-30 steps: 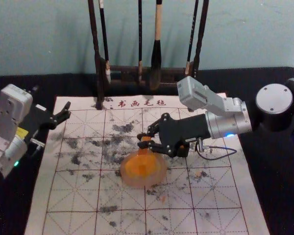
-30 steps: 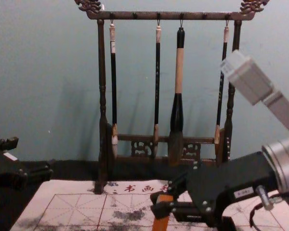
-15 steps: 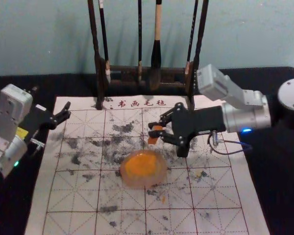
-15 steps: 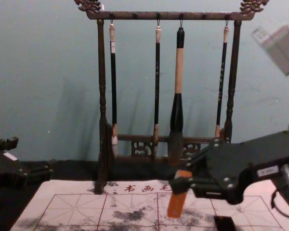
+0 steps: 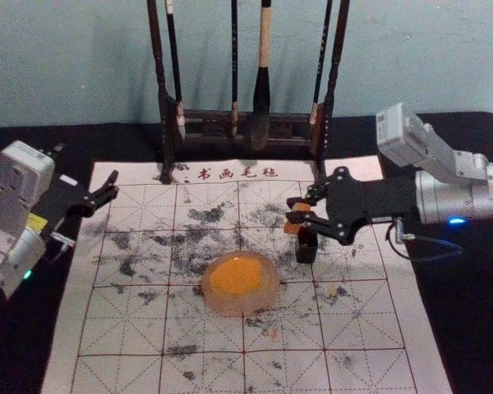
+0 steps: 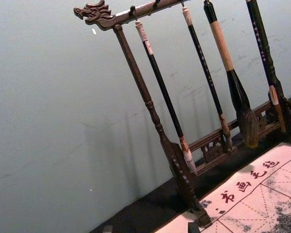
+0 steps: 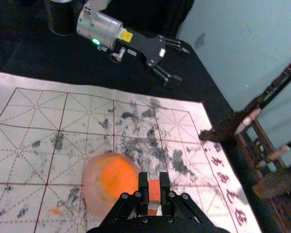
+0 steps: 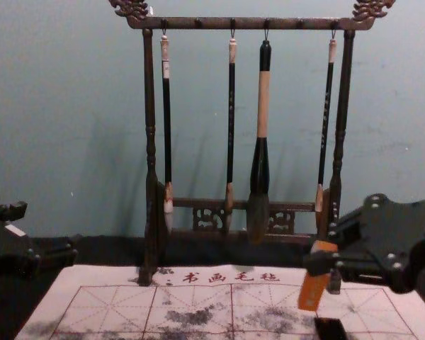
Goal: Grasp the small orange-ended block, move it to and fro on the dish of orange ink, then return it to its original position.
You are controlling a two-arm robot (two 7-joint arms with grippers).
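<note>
In the head view, my right gripper hangs over the mat's right part, shut on the small orange block. The right wrist view has the gripper with the block between its fingers. In the chest view the block tilts, its lower end above the mat. Left of the block lies the round dish with orange ink. My left gripper stays parked open at the mat's left edge; its tips show in the left wrist view.
A small dark open-topped box stands on the mat just below the block in the head view. The ink-stained gridded mat covers the table's middle. Behind it rises a dark wooden rack with several hanging brushes.
My right gripper has carried the block up from the ink dish and off to the right, near the dark box. The left arm has kept its place.
</note>
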